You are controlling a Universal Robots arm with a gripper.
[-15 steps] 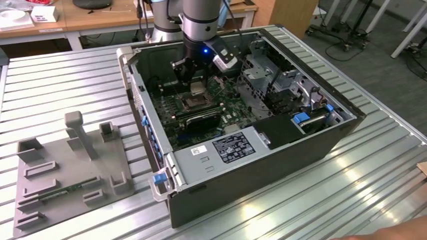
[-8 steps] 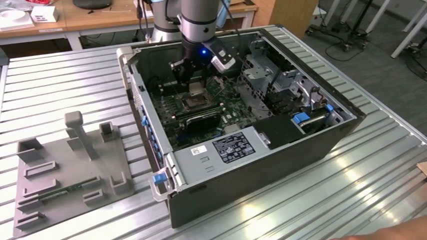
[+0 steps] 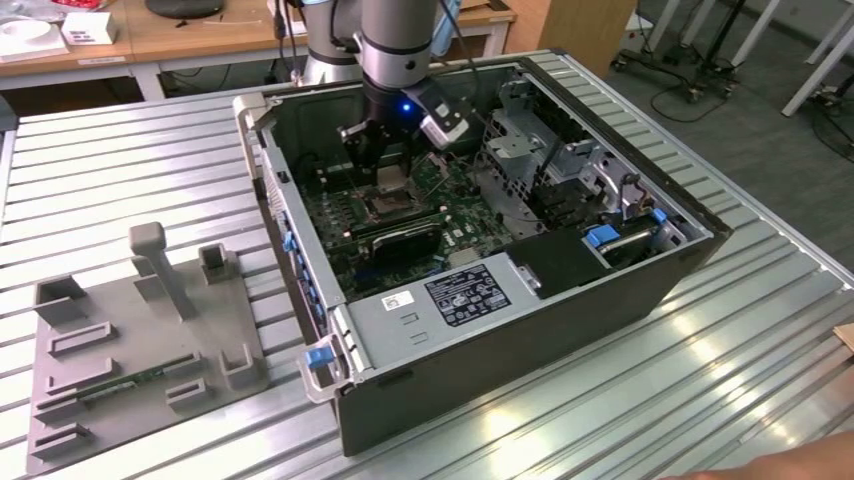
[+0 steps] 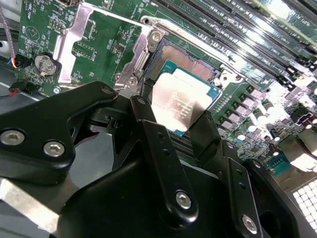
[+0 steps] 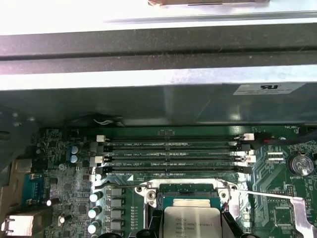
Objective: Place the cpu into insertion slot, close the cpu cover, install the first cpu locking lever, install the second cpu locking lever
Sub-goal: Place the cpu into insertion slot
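I had the gripper [image 4: 176, 110] clamped on the cpu [image 4: 181, 99]: two matt black fingers [image 4: 151, 134], dotted with bright screw heads, pinched opposite edges of the flat square chip, whose brushed silver lid sat on a thin green rim. The chip hung just over the insertion slot [image 4: 185, 58], a square socket with a fine grid of contacts inside a silvery rim; I could not tell whether it touched. The cpu cover [image 4: 73, 30], a thin shiny frame with a cut-out middle, lay swung open beside the slot, leaving the socket bare. Long black memory slots [image 5: 171, 156] ran in parallel rows just beyond it and small round capacitors [image 5: 94, 198] crowded one side, so room around the fingers was tight. In the exterior view the arm reached down at upper centre into the open computer case [image 3: 534, 340], whose dark sheet-metal walls boxed in the green motherboard [image 3: 461, 205]. The case lay on a ribbed metal table [image 3: 747, 330], with a grey moulded fixture [image 3: 120, 340] well apart on the exterior view's left.
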